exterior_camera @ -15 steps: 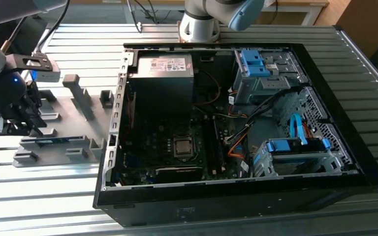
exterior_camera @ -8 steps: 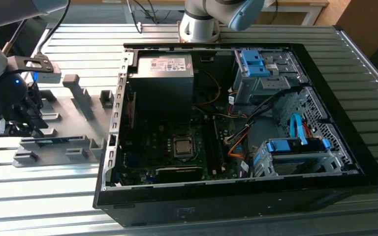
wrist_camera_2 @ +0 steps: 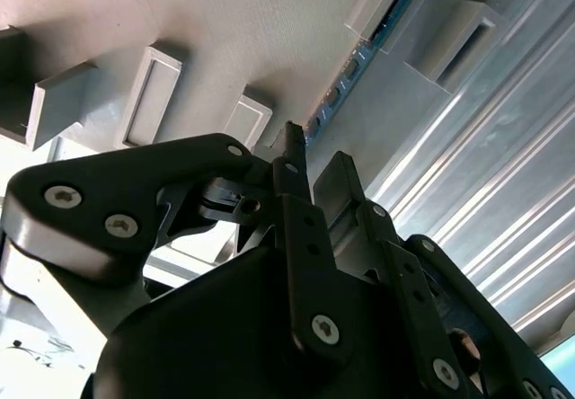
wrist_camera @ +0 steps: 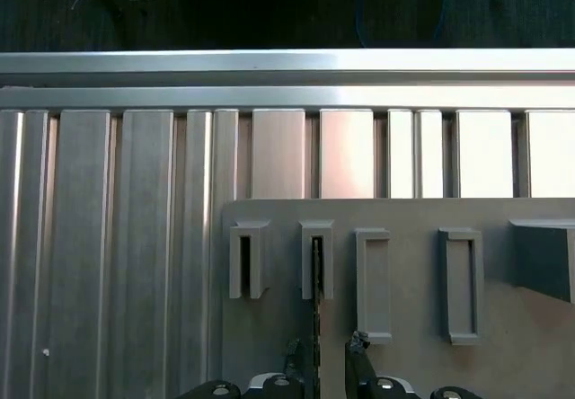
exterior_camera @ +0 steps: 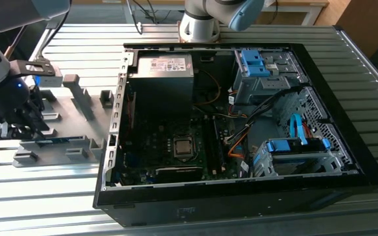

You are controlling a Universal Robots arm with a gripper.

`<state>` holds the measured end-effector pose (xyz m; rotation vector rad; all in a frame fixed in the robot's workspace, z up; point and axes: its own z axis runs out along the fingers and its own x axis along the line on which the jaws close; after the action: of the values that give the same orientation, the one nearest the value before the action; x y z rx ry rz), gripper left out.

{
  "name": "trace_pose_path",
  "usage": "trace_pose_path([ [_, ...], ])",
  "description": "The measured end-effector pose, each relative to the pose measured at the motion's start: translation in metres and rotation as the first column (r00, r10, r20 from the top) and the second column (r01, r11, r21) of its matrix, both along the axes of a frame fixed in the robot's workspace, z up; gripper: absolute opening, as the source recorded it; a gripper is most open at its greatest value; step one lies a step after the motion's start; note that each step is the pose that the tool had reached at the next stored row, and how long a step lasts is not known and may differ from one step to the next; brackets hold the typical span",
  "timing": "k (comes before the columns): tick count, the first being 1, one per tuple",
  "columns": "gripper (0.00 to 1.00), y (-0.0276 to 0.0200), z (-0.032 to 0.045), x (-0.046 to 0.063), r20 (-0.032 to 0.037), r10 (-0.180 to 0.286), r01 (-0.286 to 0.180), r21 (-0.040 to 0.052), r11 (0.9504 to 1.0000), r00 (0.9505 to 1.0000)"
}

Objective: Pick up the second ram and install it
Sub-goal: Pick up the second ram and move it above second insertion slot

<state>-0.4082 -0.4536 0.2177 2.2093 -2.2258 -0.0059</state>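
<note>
The second ram [wrist_camera: 316, 282] stands on edge in a slot of the grey plastic fixture [wrist_camera: 521, 345]. It shows as a blue-green strip [wrist_camera_2: 359, 66] in the second wrist view. In the exterior view it is a bluish strip [exterior_camera: 54, 141] low on the fixture [exterior_camera: 77, 113], at that view's left. My gripper [wrist_camera: 323, 352] is down over the near end of the stick. One finger [wrist_camera: 294, 356] is on each side of the board, with a gap between each finger and the board. The gripper [exterior_camera: 23, 132] is open and holds nothing.
An open black computer case [exterior_camera: 228, 196] lies at the exterior view's right of the fixture. Inside are the motherboard's CPU socket [exterior_camera: 183, 146], memory slots [exterior_camera: 212, 142], loose cables and blue drive-bay clips [exterior_camera: 287, 145]. Everything rests on a ribbed metal table [wrist_camera: 90, 237]. The arm's base [exterior_camera: 199, 22] stands behind the case.
</note>
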Motion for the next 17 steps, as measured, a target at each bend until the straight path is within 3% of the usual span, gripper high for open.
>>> trace_pose_path([
  [4,0.32,-0.0008,-0.0036,0.000,0.0002,0.011,-0.011,0.0000,0.9999,0.9999],
  [8,0.32,-0.0010,-0.0059,0.000,0.0060,0.018,-0.018,0.0000,0.9998,0.9998],
  [17,0.32,-0.0010,-0.0127,0.000,0.0077,0.019,-0.019,-0.0001,0.9998,0.9998],
])
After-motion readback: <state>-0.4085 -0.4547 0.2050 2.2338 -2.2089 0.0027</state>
